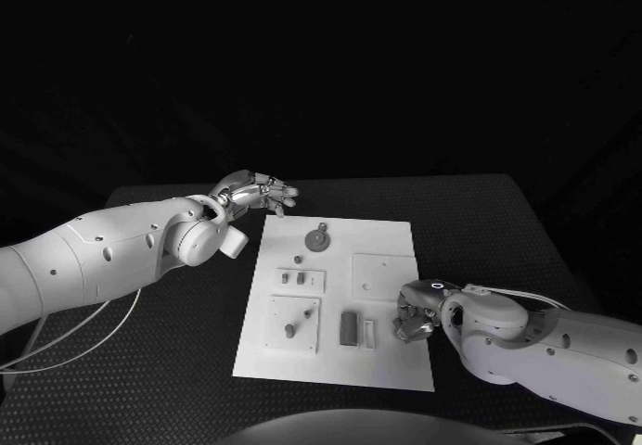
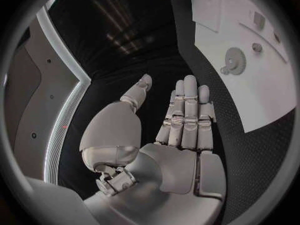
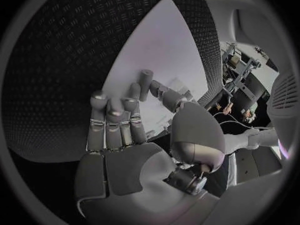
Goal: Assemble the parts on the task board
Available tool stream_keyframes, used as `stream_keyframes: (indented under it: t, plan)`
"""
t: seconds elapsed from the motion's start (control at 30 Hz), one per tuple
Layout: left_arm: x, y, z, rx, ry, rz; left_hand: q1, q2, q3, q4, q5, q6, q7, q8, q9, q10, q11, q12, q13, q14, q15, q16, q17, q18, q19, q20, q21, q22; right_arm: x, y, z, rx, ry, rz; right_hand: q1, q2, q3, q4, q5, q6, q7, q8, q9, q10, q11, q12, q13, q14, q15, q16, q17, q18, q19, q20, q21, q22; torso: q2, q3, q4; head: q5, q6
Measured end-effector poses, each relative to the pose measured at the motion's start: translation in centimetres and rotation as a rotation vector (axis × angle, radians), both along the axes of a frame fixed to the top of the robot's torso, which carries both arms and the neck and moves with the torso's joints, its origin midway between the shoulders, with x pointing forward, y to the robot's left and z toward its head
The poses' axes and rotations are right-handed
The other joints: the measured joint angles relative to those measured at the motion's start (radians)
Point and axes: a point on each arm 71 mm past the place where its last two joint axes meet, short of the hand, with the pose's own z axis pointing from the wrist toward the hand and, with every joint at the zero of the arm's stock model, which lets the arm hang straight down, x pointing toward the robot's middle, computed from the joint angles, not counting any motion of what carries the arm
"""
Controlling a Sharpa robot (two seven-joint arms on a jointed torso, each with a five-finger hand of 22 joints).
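Note:
The white task board (image 1: 391, 363) lies in the middle of the black table. A round grey gear (image 1: 317, 240) sits near its far edge, small grey parts (image 1: 297, 275) lie left of centre, and a dark block (image 1: 349, 326) stands beside a pale bar (image 1: 369, 333) near the front. My left hand (image 1: 258, 194) hovers just off the board's far left corner, fingers stretched, holding nothing. In the left wrist view that hand (image 2: 182, 130) faces the board (image 2: 262, 97) and the gear (image 2: 234, 61). My right hand (image 1: 417, 317) rests over the board's right side near the dark block. In the right wrist view a grey cylinder shows between the thumb and fingers (image 3: 119, 127).
A square recess (image 1: 381, 273) lies on the board's right half, just beyond my right hand. A raised square plate (image 1: 293, 324) with two small pieces occupies the front left. Black table mat (image 1: 147, 371) surrounds the board on all sides.

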Motion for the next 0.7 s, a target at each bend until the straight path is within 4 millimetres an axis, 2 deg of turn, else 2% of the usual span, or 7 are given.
stream_keyframes:
  t: [0.13, 0.17, 0.2, 0.4, 0.5, 0.53, 0.7]
  plan:
    - [-0.01, 0.01, 0.0, 0.0, 0.0, 0.0, 0.0, 0.0, 0.0, 0.0, 0.0, 0.0, 0.0, 0.0, 0.0, 0.0, 0.0, 0.0, 0.0, 0.0, 0.0, 0.0, 0.0, 0.0, 0.0, 0.0, 0.0, 0.0, 0.1, -0.03, 0.02, 0.004, 0.012, 0.006, -0.046, 0.046, 0.038, -0.037, 0.038, -0.001, 0.006, -0.004, 0.001, 0.003, 0.004, -0.003, 0.006, -0.003, 0.003, -0.003, 0.009, 0.0, 0.0, 0.0, 0.0, 0.005, 0.0, -0.0004, 0.0, 0.0, -0.001]
    - [-0.01, 0.02, 0.0, 0.0, 0.0, 0.0, 0.0, 0.0, 0.0, 0.0, 0.0, 0.0, 0.0, 0.0, 0.0, 0.0, 0.0, 0.0, 0.0, 0.0, 0.0, 0.0, 0.0, 0.0, 0.0, 0.0, 0.0, 0.0, 0.13, -0.06, 0.0, 0.006, 0.017, 0.005, -0.055, 0.055, 0.045, -0.044, 0.039, -0.001, 0.01, -0.018, 0.044, 0.002, 0.005, -0.005, 0.008, -0.001, 0.005, -0.004, 0.011, 0.0, 0.0, 0.0, 0.001, 0.006, 0.0, -0.0004, 0.0, 0.0, -0.001]
    - [-0.01, 0.02, 0.0, 0.0, 0.0, 0.0, 0.0, 0.0, 0.0, 0.0, 0.0, 0.0, 0.0, 0.0, 0.0, 0.0, 0.0, 0.0, 0.0, 0.0, 0.0, 0.0, 0.0, 0.0, 0.0, 0.0, 0.0, 0.0, 0.12, -0.08, -0.01, 0.009, 0.021, 0.004, -0.069, 0.069, 0.053, -0.052, 0.039, 0.0, 0.011, -0.102, 0.187, 0.002, 0.005, -0.005, 0.01, 0.002, 0.006, -0.008, 0.014, -0.002, 0.001, 0.002, 0.005, 0.006, 0.0, -0.0005, -0.0001, 0.0, -0.001]
    - [-0.02, 0.02, 0.0, 0.001, 0.0, -0.001, 0.0, 0.0, 0.0, 0.0, 0.0, 0.0, 0.0, 0.0, 0.0, 0.0, 0.0, 0.0, 0.0, 0.0, 0.0, 0.0, 0.0, 0.0, 0.0, 0.0, 0.0, 0.0, 0.22, -0.39, 0.0, 0.046, 0.055, -0.038, -0.092, 0.092, 0.07, -0.067, 0.039, 0.004, 0.015, -0.131, 0.187, 0.01, 0.005, -0.005, 0.016, 0.008, 0.004, -0.008, 0.02, -0.003, 0.001, 0.002, 0.006, 0.007, 0.0, -0.0003, 0.0, 0.001, 0.0]
    - [-0.03, 0.02, 0.0, 0.002, 0.0, -0.001, 0.0, 0.0, 0.0, 0.0, 0.0, 0.0, 0.0, 0.0, 0.0, 0.0, 0.0, 0.0, 0.0, 0.0, 0.0, 0.0, 0.001, 0.0, 0.0, 0.0, 0.0, 0.0, 0.18, -0.68, -0.01, 0.081, 0.078, -0.078, -0.093, 0.093, 0.072, -0.069, 0.04, 0.004, 0.015, -0.17, 0.189, 0.011, 0.003, -0.008, 0.016, 0.01, 0.004, -0.008, 0.021, -0.003, 0.003, 0.001, 0.006, 0.007, 0.0, 0.0, 0.0, 0.002, 0.0]
    - [-0.03, 0.02, 0.0, 0.002, 0.0, -0.001, 0.0, 0.0, 0.0, 0.0, 0.0, 0.0, 0.0, 0.0, 0.0, 0.0, 0.0, 0.0, 0.0, 0.0, 0.0, 0.0, 0.001, 0.0, 0.0, 0.0, 0.0, 0.0, 0.16, -0.76, -0.01, 0.092, 0.084, -0.089, -0.093, 0.093, 0.072, -0.069, 0.079, 0.004, 0.015, -0.188, 0.197, 0.011, 0.003, -0.008, 0.017, 0.01, 0.004, -0.01, 0.022, -0.003, 0.006, 0.001, 0.006, 0.007, 0.0, 0.0, 0.0, 0.002, 0.001]
    - [-0.03, 0.03, 0.0, 0.002, 0.0, -0.002, 0.0, 0.0, 0.0, 0.0, 0.0, 0.0, 0.0, 0.0, 0.0, 0.0, 0.0, 0.0, 0.0, 0.0, 0.0, 0.0, 0.001, 0.0, 0.0, 0.0, 0.0, 0.0, -0.07, -0.93, -0.04, 0.139, 0.107, -0.139, -0.093, 0.093, 0.073, -0.07, 0.108, 0.008, 0.011, -0.238, 0.197, 0.011, 0.003, -0.009, 0.018, 0.011, 0.003, -0.012, 0.024, -0.004, 0.008, 0.0, 0.006, 0.007, 0.0, 0.0, -0.0001, 0.003, 0.001]
